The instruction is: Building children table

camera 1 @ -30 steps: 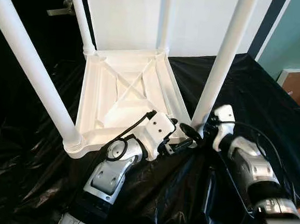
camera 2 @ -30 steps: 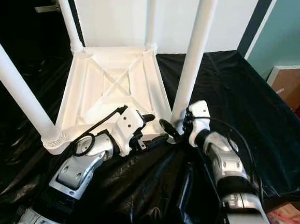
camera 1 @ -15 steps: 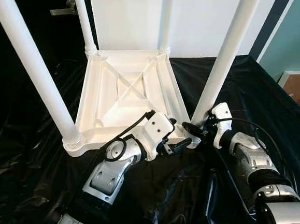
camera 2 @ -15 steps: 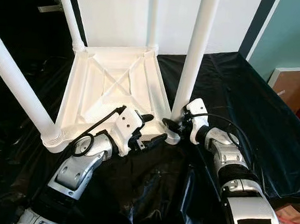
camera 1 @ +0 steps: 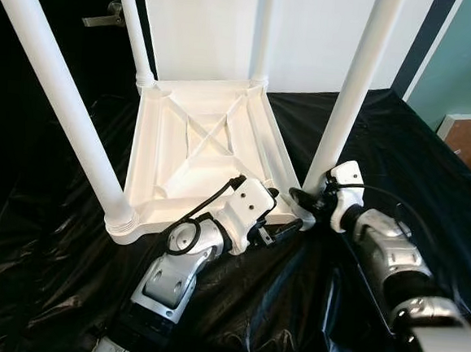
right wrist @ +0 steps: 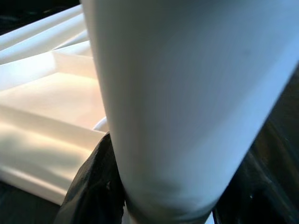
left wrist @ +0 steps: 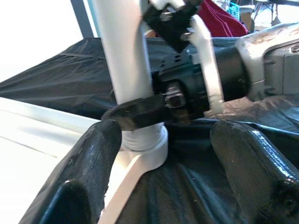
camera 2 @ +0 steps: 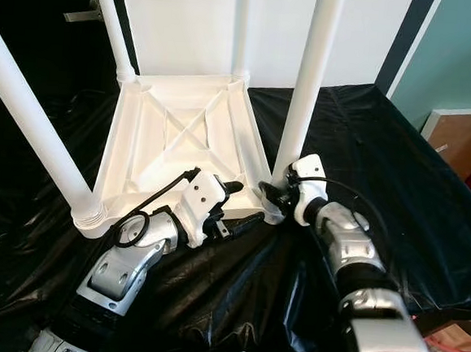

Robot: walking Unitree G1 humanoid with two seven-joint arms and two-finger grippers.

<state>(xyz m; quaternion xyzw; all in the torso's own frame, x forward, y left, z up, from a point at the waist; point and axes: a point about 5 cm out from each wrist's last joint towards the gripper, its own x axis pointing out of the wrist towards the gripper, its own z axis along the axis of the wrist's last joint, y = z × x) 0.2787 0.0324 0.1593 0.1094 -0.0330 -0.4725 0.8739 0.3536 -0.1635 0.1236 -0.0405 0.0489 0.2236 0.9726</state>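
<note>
Since a second ago, drawn in: right gripper (camera 1: 308, 204) now tight against the foot of the near right leg (camera 1: 353, 87), fingers (right wrist: 91, 186) clamped on either side of that white tube low down, just above its collar. Left gripper (camera 2: 237, 205) beside it at the near rim of the tabletop (camera 1: 200, 153), fingers (left wrist: 93, 168) spread apart, nothing between them, pointing toward the same leg base.

One children's table, upside down on the desk (camera 1: 41, 267) draped in black plastic sheet (camera 2: 233, 306). Four white round legs, all standing up from the corners: near left leg (camera 1: 61, 105), far left leg (camera 1: 133, 25), far right leg (camera 1: 263, 31) and the gripped one. Long axis of each leg roughly vertical, feet upward and out of frame. Ribbed underside of the tabletop facing up, with crossed diagonal braces.
</note>
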